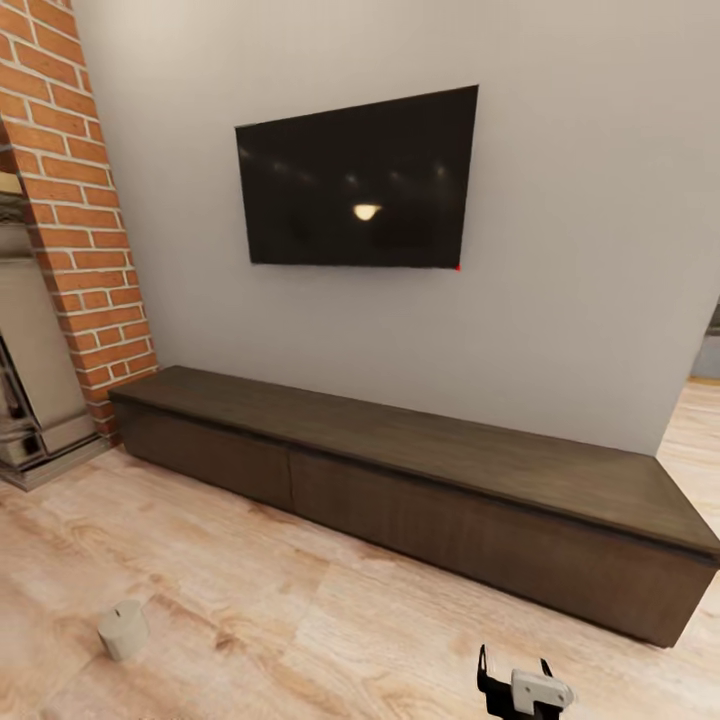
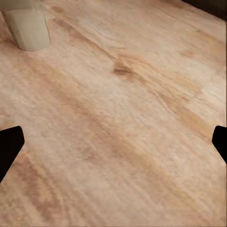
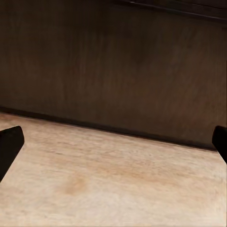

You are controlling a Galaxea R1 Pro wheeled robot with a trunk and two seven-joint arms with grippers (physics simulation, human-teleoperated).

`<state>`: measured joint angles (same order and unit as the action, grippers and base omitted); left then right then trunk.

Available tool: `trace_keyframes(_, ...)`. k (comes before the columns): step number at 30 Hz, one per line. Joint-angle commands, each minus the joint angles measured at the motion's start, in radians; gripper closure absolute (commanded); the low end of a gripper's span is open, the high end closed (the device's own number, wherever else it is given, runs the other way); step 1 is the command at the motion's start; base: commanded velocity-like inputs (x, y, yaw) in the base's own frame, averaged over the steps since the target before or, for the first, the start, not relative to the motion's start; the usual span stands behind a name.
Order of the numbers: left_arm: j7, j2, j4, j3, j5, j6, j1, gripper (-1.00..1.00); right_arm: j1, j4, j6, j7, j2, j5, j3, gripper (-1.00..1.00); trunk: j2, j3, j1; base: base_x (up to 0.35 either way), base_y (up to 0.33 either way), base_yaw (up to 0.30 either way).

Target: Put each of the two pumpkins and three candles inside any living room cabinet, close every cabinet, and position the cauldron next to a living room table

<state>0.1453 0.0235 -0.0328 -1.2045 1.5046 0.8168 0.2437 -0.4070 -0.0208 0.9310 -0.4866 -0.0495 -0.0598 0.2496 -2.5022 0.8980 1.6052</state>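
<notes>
- Right pincer sits at the head view's lower edge, over the wooden floor; in its wrist view the two dark fingertips stand wide apart with nothing between them, facing the cabinet's front.
- Left pincer is spread wide over bare floor, holding nothing.
- One beige-grey candle stands on the floor, well apart from the cabinet.
- Cabinet fronts look closed, though seams are dim.
- Wall television shows no readable writing.

pale wood floor, grey wall with dark tv, brick column
</notes>
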Motion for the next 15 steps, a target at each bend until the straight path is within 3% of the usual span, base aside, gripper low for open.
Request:
trace_keyframes(1,0.011,0.004,-0.001,-0.008,-0.013,0.033,-0.008,-1.00,0.002,-0.002,0.013,-0.004,-0.005,-0.006,0.008,-1.00,0.000,-0.003,-0.001,0.000,0.000,0.282)
trace_keyframes(6,0.011,0.009,0.000,-0.006,-0.034,0.080,-0.022,-1.00,0.021,-0.002,0.077,-0.006,-0.015,-0.003,0.009,-1.00,0.001,-0.022,-0.003,0.000,0.000,0.282)
trace_keyframes(11,0.012,0.008,0.000,-0.005,-0.035,0.082,-0.023,-1.00,0.030,-0.001,0.087,-0.006,-0.024,-0.002,0.009,-1.00,0.002,-0.040,-0.005,0.000,0.000,0.281)
trace_keyframes(15,0.014,0.005,0.001,-0.003,-0.035,0.081,-0.023,-1.00,0.031,-0.001,0.085,-0.005,-0.024,-0.002,0.008,-1.00,0.030,-0.050,-0.020,0.000,0.000,0.268)
